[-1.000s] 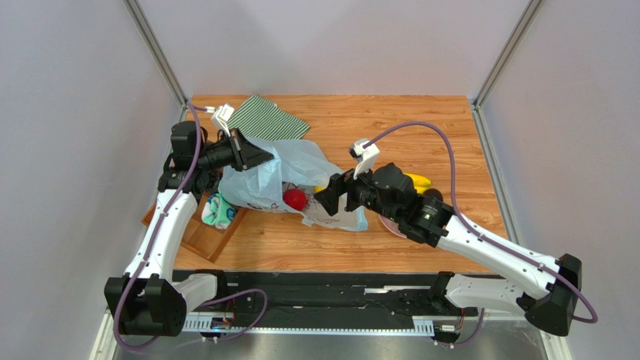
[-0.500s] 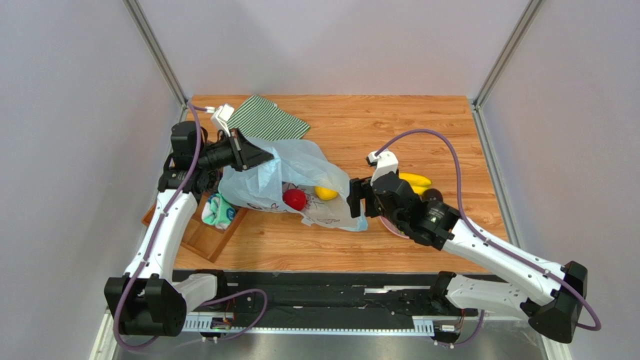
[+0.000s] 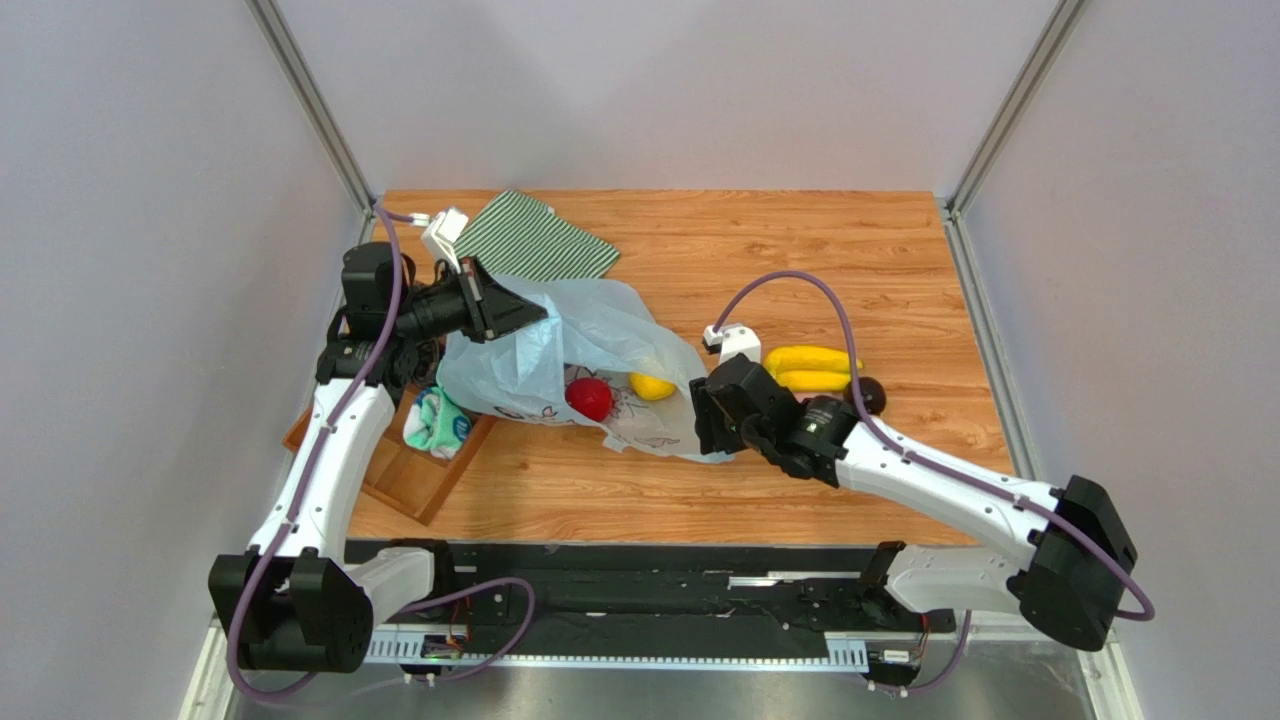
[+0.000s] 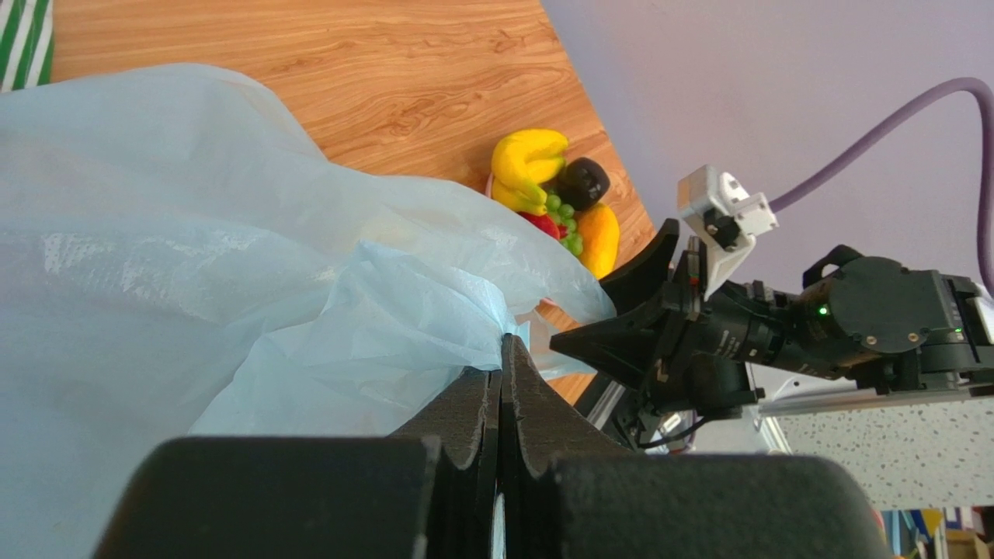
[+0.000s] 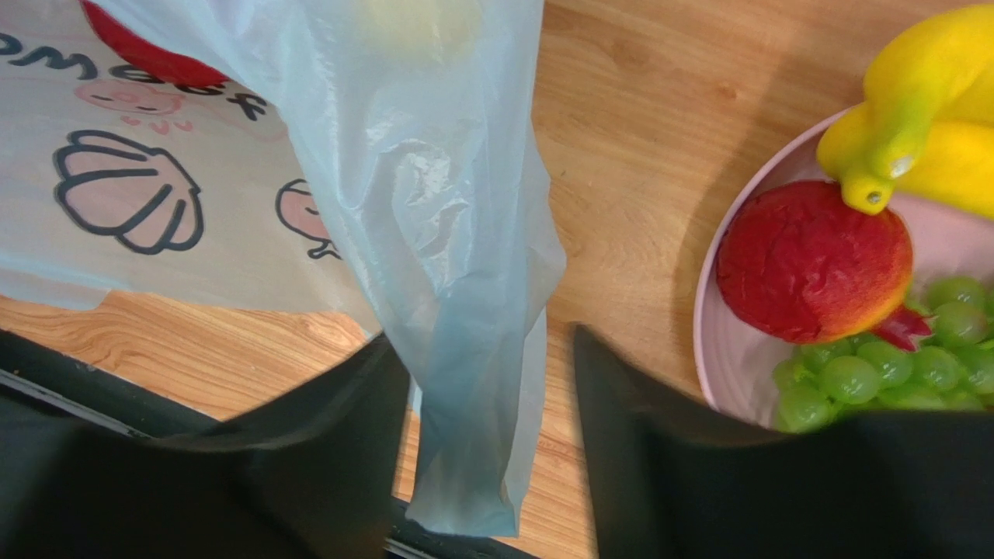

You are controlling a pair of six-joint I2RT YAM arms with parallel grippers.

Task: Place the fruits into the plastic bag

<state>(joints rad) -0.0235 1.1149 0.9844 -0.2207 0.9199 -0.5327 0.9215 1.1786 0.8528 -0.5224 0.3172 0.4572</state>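
Observation:
The plastic bag [image 3: 594, 333] lies open at the table's middle left. My left gripper [image 3: 508, 312] is shut on its far upper edge and holds it up; the left wrist view shows the fingers pinching the film [image 4: 502, 349]. A red apple [image 3: 589, 398] and a lemon [image 3: 651, 387] lie inside. My right gripper [image 3: 703, 425] is open, its fingers on either side of the bag's near handle [image 5: 467, 291]. On the pink plate [image 5: 735, 338] are a banana [image 3: 812, 360], an avocado [image 3: 869, 395], a red pomegranate [image 5: 813, 259], grapes [image 5: 887, 373] and a mango [image 4: 597, 236].
A green striped cloth [image 3: 534, 237] lies at the back left. A wooden tray [image 3: 413, 473] at the left edge holds rolled socks [image 3: 439, 423]. The right forearm covers most of the plate in the top view.
My right gripper has drawn back from the bag's mouth, leaving the lemon inside, and swung down to the bag's near handle. The left arm has not moved.

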